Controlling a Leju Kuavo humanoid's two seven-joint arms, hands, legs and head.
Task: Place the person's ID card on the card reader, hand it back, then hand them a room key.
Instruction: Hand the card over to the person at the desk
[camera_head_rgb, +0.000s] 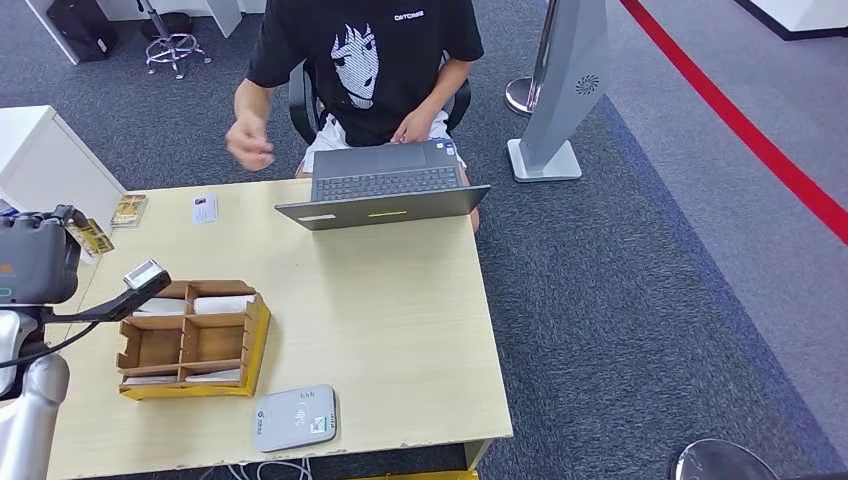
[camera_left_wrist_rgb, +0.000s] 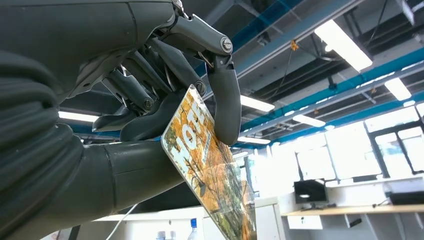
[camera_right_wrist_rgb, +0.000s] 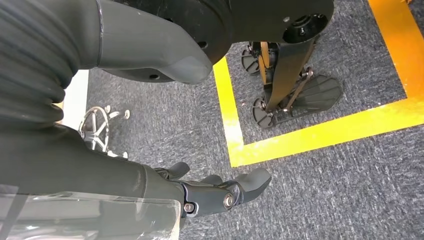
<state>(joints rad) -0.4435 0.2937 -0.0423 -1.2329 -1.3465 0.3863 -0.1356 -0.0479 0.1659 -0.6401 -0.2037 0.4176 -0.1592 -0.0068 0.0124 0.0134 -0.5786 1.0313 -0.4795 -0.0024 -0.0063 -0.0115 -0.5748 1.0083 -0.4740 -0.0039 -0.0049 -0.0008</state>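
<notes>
Left hand (camera_left_wrist_rgb: 165, 95) is seen clamped on a key card (camera_left_wrist_rgb: 207, 165), an orange printed card pinched near one corner between thumb and a dark finger, most of the card sticking out free past the fingers. From the head camera the same hand (camera_head_rgb: 45, 265) is raised at the tray's far-left side, above the desk edge, with the card (camera_head_rgb: 92, 236) just visible beside it. Right hand (camera_right_wrist_rgb: 220, 192) hangs low over carpet, fingers loosely curled on nothing. Slip risk is judged high: only a small corner is gripped, so a jolt or a fast swing toward the person could twist the card out and drop it onto the desk (camera_head_rgb: 400, 330) or floor. A second risk is judged in the handover itself: the person's raised hand (camera_head_rgb: 250, 145) is well beyond the tray (camera_head_rgb: 190, 340), past the desk's far edge, so a long reach is needed and the laptop (camera_head_rgb: 385, 190), beyond and right of the tray, could be clipped if the path drifts. Release too early, before the card is taken, would also lose it. Reader (camera_head_rgb: 295, 418) lies just nearer than the tray, at its right corner. A small white card (camera_head_rgb: 204, 208) lies well beyond the tray near the person; whether it is the ID cannot be told.
</notes>
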